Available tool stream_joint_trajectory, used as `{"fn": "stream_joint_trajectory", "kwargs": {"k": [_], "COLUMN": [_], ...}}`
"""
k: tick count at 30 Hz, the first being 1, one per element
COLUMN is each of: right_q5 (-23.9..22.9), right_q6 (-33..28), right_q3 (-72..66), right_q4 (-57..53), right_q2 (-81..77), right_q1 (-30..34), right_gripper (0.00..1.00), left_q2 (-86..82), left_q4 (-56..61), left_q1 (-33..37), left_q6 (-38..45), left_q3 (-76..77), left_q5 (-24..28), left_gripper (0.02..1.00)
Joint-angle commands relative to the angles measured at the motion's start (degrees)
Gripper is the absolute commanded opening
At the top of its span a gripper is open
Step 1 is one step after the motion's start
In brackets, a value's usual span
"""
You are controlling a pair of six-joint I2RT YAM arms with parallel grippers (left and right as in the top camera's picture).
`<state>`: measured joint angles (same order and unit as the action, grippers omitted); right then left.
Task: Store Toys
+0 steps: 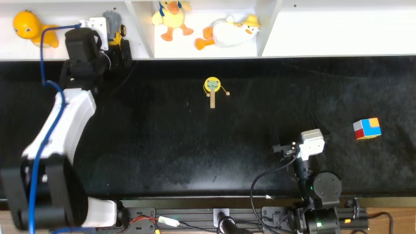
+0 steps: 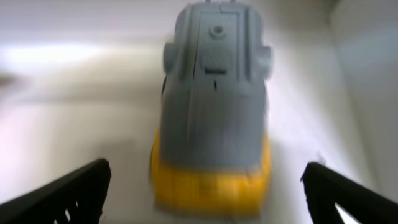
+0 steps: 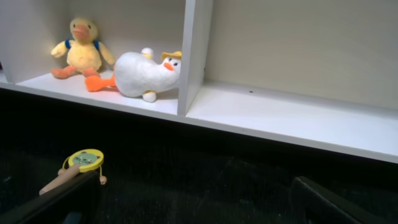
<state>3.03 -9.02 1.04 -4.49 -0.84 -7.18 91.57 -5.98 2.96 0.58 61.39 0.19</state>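
Note:
A grey and yellow toy car (image 2: 211, 106) stands on the white shelf floor in the left compartment, also seen as the car (image 1: 115, 23) in the top view. My left gripper (image 2: 205, 167) is open, one finger on each side of the car's yellow end without touching it; the left gripper (image 1: 117, 47) sits at the shelf's edge. On the black table lie a yellow rattle drum (image 1: 212, 88) and a coloured cube (image 1: 367, 129). My right gripper (image 3: 196, 180) is open and holds nothing, well above the table at the front right (image 1: 286, 149).
An orange duck (image 1: 26, 26) shares the left compartment. A yellow plush duck (image 3: 78, 46) and a white plush duck (image 3: 143, 74) lie in the middle compartment. The right compartment floor (image 3: 292, 118) is bare. White dividers (image 3: 194, 56) separate the compartments.

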Motion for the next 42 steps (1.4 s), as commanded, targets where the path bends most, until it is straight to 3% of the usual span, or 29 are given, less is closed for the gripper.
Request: {"fn": "stream_joint_trajectory", "kwargs": {"k": [1, 7, 10, 21, 32, 36, 39, 42], "right_q5": [0.33, 0.33, 0.33, 0.31, 0.33, 0.33, 0.33, 0.31], "right_q6": [0.22, 0.22, 0.22, 0.22, 0.22, 0.22, 0.22, 0.22], "right_q3": [-0.76, -0.76, -0.74, -0.76, -0.74, -0.76, -0.76, -0.76], "right_q4": [0.24, 0.24, 0.24, 0.24, 0.24, 0.24, 0.24, 0.24], "right_q2": [0.50, 0.50, 0.50, 0.50, 0.50, 0.50, 0.50, 0.50], "right_q1": [-0.31, -0.31, -0.31, -0.31, -0.31, -0.31, -0.31, -0.31], "right_gripper": [0.996, 0.996, 0.996, 0.996, 0.996, 0.993, 0.996, 0.996], "left_q2": [-12.92, -27.91, -33.88, -40.48, -39.17, -45.88, -53.83, -61.70], "left_q4": [-9.60, -30.51, -37.18, -49.16, -47.43, -32.46, -19.37, -13.92], "left_q1": [-0.87, -5.20, -7.69, -9.79, -9.70, -7.58, -3.87, -0.90], "left_q6": [-0.17, -0.50, -2.84, -3.02, -3.26, -4.11, -4.09, -6.47], "left_q3": [1.75, 1.57, 0.74, -0.31, -2.54, -12.90, -24.41, -32.85], "left_q5": [-0.35, -5.22, -4.94, -4.81, -4.28, -3.10, 0.92, 2.75], "left_gripper": [1.000, 1.000, 0.998, 0.998, 0.998, 0.998, 0.998, 0.998]}}
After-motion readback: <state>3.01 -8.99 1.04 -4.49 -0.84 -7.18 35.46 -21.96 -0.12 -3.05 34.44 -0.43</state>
